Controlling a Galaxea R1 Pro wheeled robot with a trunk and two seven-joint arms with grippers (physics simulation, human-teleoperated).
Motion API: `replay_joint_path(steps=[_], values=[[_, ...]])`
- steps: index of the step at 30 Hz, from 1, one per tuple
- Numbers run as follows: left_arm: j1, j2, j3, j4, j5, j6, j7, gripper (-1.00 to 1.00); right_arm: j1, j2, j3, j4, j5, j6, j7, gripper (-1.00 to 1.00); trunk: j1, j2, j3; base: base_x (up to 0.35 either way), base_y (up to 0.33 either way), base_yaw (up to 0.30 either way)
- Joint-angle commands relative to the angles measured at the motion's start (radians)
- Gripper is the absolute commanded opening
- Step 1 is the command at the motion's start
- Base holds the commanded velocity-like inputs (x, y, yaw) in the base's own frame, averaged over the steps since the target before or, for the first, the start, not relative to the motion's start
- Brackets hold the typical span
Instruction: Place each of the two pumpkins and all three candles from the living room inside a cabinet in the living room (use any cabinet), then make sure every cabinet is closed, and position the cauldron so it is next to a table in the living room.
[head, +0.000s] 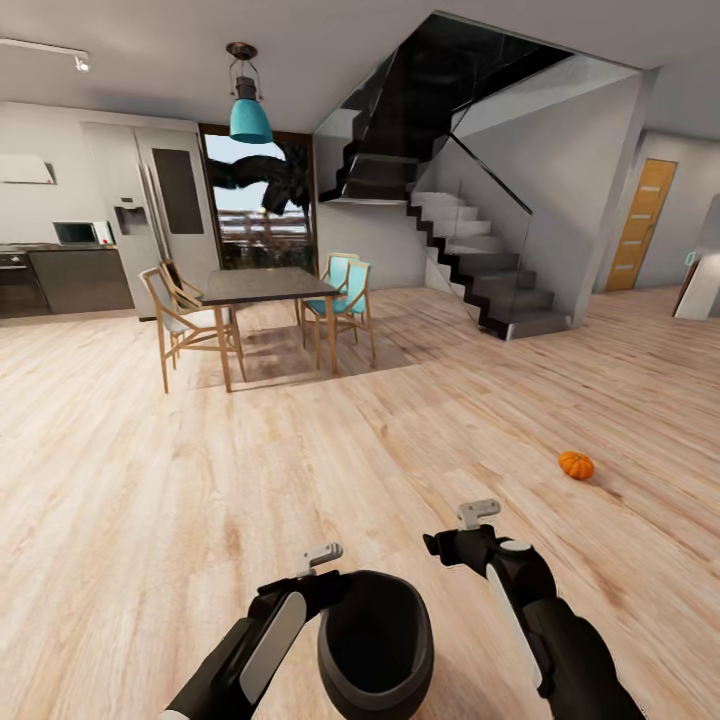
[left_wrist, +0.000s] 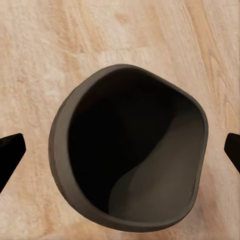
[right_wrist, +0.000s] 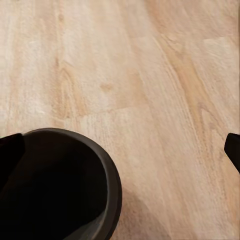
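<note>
I see the cauldron (head: 375, 645) low in the head view, between my two arms, its wide mouth facing up and nothing showing inside it. It sits over the light wooden floor (head: 150, 480); I cannot tell whether it rests there or is lifted. My left hand (left_wrist: 120, 150) hangs above the pot, its two dark fingertips (left_wrist: 10, 150) spread wide at either side of the rim, clear of the pot and holding nothing. My right hand (right_wrist: 120, 150) is beside the cauldron (right_wrist: 60, 190), spread just as wide, one fingertip over the pot's rim and the other over bare boards; it grips nothing.

One pumpkin (head: 575, 464) lies on the floor ahead and to my right, well apart from the cauldron. Farther off stands a dining table (head: 268, 287) with wooden chairs (head: 185, 320) around it, a teal lamp (head: 250, 118) above it, and a staircase (head: 480, 260) to the right.
</note>
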Motion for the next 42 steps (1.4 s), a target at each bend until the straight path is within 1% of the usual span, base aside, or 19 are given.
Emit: replay_joint_path(steps=[1,4,5,8,9,12,13,14,15,16,17,20,26,34,42], values=[[-0.001,0.002,-0.002,-0.001,0.010,0.000,0.009,1.00,-0.003,0.006,-0.002,-0.007,0.003,0.006,0.002,1.00,0.000,0.000,-0.001,0.000,0.222,0.000],[-0.001,0.005,-0.001,-0.001,0.008,-0.002,0.007,1.00,-0.008,0.023,-0.005,-0.024,0.005,0.007,-0.004,1.00,0.000,0.000,-0.001,0.000,0.264,0.000],[-0.001,0.006,-0.001,-0.001,0.008,-0.004,0.007,1.00,-0.010,0.088,-0.007,-0.028,0.005,0.007,-0.006,1.00,0.000,0.000,-0.001,0.000,0.287,-0.039],[-0.001,0.006,-0.001,-0.001,0.008,-0.006,0.007,1.00,-0.010,0.091,-0.008,-0.029,0.006,0.007,-0.007,1.00,0.000,0.000,-0.001,0.000,0.291,-0.079],[-0.001,0.008,0.000,0.000,0.007,-0.007,0.007,1.00,-0.011,0.098,-0.010,-0.029,0.009,0.016,-0.015,1.00,0.000,0.000,-0.001,0.000,0.315,-0.051],[-0.001,0.009,0.000,0.000,0.006,-0.007,0.007,1.00,-0.012,0.101,-0.011,-0.026,0.009,0.023,-0.017,1.00,0.000,0.000,-0.001,0.000,0.322,-0.156],[-0.001,0.008,0.000,0.000,0.006,-0.007,0.007,1.00,-0.015,0.099,-0.037,-0.027,0.004,0.102,-0.017,1.00,0.000,0.000,-0.001,0.000,0.328,-0.273],[-0.001,0.008,0.000,0.000,0.006,-0.007,0.007,1.00,-0.015,0.098,-0.063,-0.028,0.003,0.133,-0.016,1.00,0.000,0.000,-0.001,0.016,0.328,-0.281],[-0.001,0.008,0.000,0.001,0.006,-0.007,0.007,1.00,-0.015,0.098,-0.077,-0.028,0.002,0.144,-0.016,1.00,0.000,0.000,-0.001,0.032,0.328,-0.283],[-0.001,0.008,0.000,0.003,0.006,-0.007,0.007,1.00,-0.015,0.093,-0.126,-0.029,0.001,0.172,-0.013,1.00,0.000,0.000,-0.001,0.086,0.329,-0.290],[-0.001,0.009,0.000,0.004,0.006,-0.007,0.007,1.00,-0.013,0.092,-0.135,-0.032,0.001,0.176,-0.011,1.00,0.000,0.000,-0.001,0.097,0.329,-0.292],[-0.001,0.009,0.001,0.007,0.006,-0.007,0.007,1.00,-0.003,0.089,-0.145,-0.066,0.003,0.176,-0.013,1.00,0.000,0.000,-0.001,0.106,0.329,-0.293],[-0.001,0.010,0.001,0.010,0.005,-0.008,0.007,1.00,0.017,0.085,-0.149,-0.100,0.012,0.172,-0.014,1.00,0.000,0.000,-0.001,0.123,0.329,-0.295],[0.000,0.009,-0.005,0.012,0.003,-0.008,0.007,1.00,0.020,0.086,-0.147,-0.095,0.017,0.175,-0.019,1.00,0.000,0.000,-0.001,0.215,0.269,-0.296],[-0.001,0.008,-0.001,0.014,0.009,-0.007,0.007,1.00,0.022,0.087,-0.143,-0.094,0.020,0.185,-0.020,1.00,0.000,0.000,-0.001,0.168,0.262,-0.299]])
